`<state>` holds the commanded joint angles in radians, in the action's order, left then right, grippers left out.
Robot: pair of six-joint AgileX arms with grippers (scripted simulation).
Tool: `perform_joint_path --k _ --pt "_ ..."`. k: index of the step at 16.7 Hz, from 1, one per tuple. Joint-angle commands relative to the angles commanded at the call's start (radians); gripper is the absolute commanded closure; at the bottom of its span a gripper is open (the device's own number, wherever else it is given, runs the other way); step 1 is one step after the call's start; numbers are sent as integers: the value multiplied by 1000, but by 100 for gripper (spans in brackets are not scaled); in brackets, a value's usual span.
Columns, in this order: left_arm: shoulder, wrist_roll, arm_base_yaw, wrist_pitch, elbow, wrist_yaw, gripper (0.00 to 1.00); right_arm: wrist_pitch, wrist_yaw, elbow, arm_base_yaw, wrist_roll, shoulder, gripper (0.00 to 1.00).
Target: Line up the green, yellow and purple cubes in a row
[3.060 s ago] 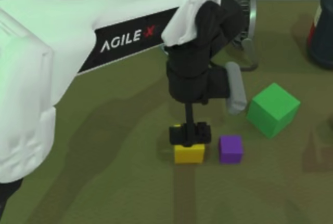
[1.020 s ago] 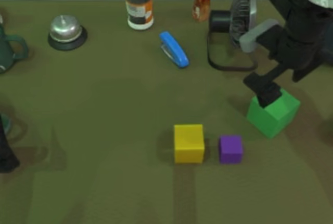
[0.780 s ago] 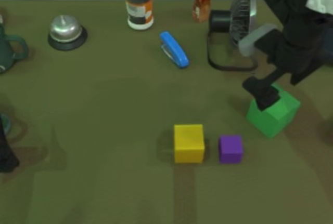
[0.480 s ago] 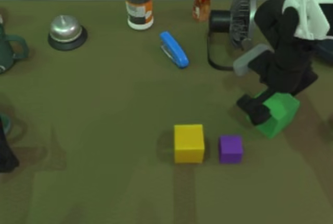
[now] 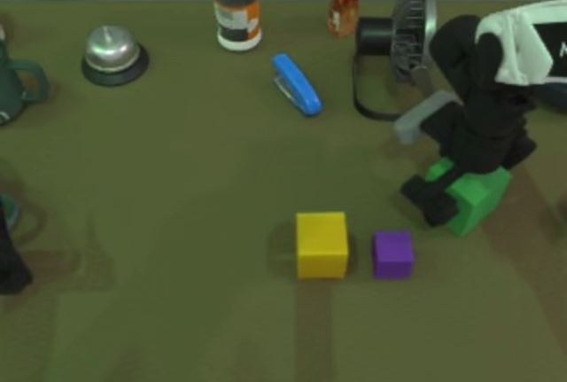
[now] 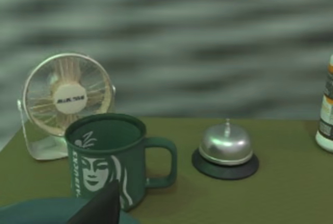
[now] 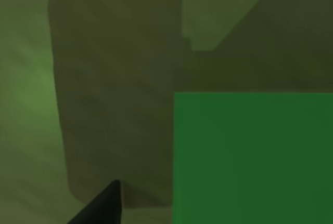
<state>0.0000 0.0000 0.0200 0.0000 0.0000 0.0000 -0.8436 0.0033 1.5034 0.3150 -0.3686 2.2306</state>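
From above, the right gripper (image 5: 440,194) is seen lowered over the green cube (image 5: 478,198) toward the tabletop's right edge; whether it is clamped on the cube cannot be told. The yellow cube (image 5: 322,244) and purple cube (image 5: 392,253) are set just beside each other near mid-table, toward the front edge. The left arm (image 5: 11,262) is parked at the left edge. In the left wrist view, a green mug (image 6: 112,156) and a bell (image 6: 225,149) are shown. In the right wrist view, the green cube (image 7: 253,157) is seen close up.
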Motion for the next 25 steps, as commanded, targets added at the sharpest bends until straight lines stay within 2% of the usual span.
perform_joint_path --k 12,22,25 --pt "0 0 0 0 0 0 0 0 0 0 0 0 0 98" --pt "0 0 0 0 0 0 0 -7 -2 4 -1 1 -9 100" --pt "0 0 0 0 0 0 0 -80 -3 51 3 -1 -36 100"
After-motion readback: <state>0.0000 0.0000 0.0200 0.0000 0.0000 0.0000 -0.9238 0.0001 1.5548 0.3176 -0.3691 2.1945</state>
